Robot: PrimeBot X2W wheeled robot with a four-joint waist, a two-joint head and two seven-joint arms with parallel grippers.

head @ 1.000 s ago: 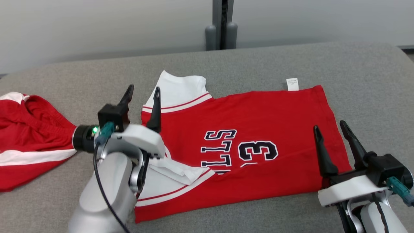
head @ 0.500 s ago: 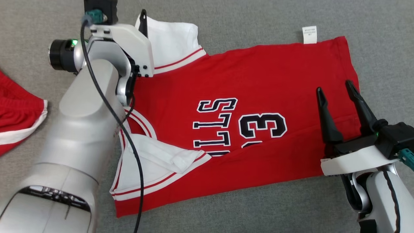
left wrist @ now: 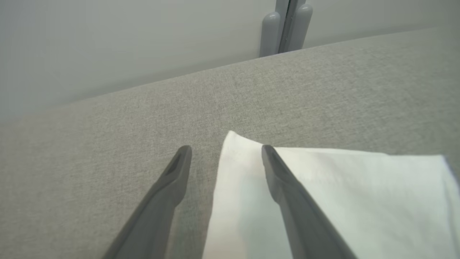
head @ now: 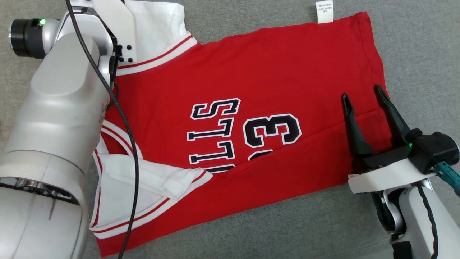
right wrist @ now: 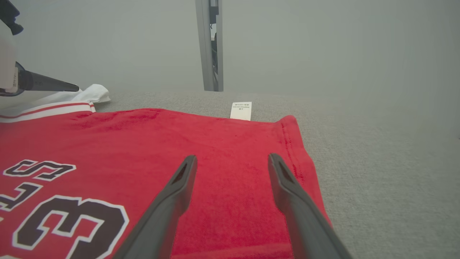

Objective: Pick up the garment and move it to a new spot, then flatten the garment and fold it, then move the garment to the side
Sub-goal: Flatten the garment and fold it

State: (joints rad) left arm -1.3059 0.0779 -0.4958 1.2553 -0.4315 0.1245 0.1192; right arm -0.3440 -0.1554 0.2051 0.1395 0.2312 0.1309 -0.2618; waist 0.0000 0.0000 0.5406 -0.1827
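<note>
While their fingers stand spread and empty, the left gripper (left wrist: 226, 151) straddles the white sleeve (left wrist: 341, 190) at eleven o'clock of the red garment (head: 251, 64), which lies flat on the grey cushion (head: 417, 54), and the right gripper (head: 361, 94) hovers over its hem at three o'clock, likely to pinch both ends for folding.

Garment (head: 273, 72) flat on surface (head: 417, 43), left gripper (left wrist: 226, 149) at its far-left corner, right gripper (head: 361, 91) over right edge
</note>
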